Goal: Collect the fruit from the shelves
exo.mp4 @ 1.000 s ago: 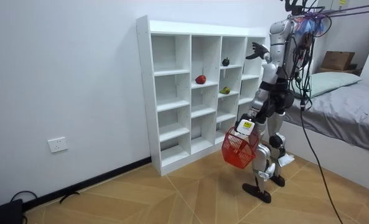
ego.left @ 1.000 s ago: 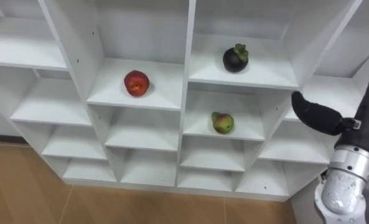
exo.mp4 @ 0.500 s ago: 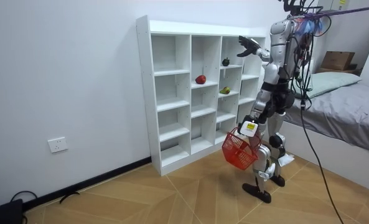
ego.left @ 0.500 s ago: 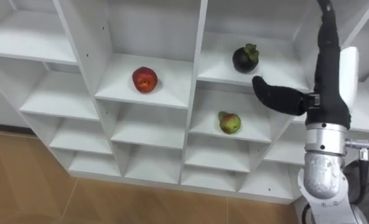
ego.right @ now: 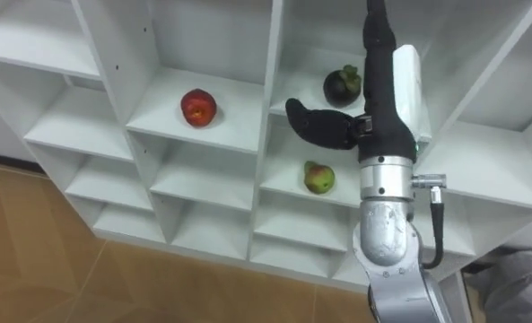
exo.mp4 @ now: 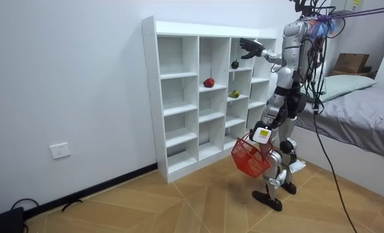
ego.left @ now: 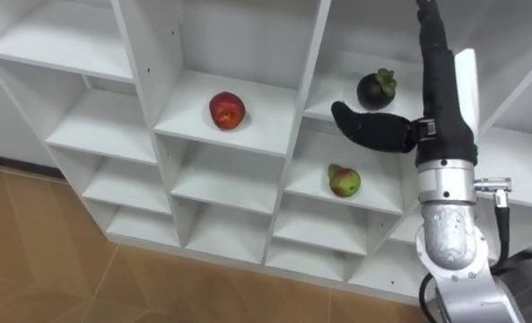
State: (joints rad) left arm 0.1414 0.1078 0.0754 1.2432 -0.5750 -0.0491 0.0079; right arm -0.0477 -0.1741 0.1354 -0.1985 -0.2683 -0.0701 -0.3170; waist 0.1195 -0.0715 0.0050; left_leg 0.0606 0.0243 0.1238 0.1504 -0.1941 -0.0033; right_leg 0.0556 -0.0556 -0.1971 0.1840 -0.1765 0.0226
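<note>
A white closet (ego.left: 187, 176) of open cubbies holds three fruits. A red apple (ego.left: 227, 109) lies in one cubby, a dark mangosteen (ego.left: 376, 88) in the cubby to its right, and a green-red pear (ego.left: 344, 181) one shelf below the mangosteen. My right hand (ego.left: 364, 128) is open, held out in front of the shelf edge just right of the mangosteen, not touching it. In the room view I stand facing the closet, and my left hand (exo.mp4: 261, 137) hangs low, shut on the handle of a red basket (exo.mp4: 247, 156).
Wooden floor (ego.left: 41, 260) runs below the closet. A bed (exo.mp4: 366, 110) with a cardboard box (exo.mp4: 350, 63) stands behind me at the room view's right. A wall socket (exo.mp4: 59, 150) sits low on the wall left of the closet.
My right arm has swung up and leftward, bringing the hand from the far right cubbies to just right of the mangosteen. The eye views have shifted as my head turned.
</note>
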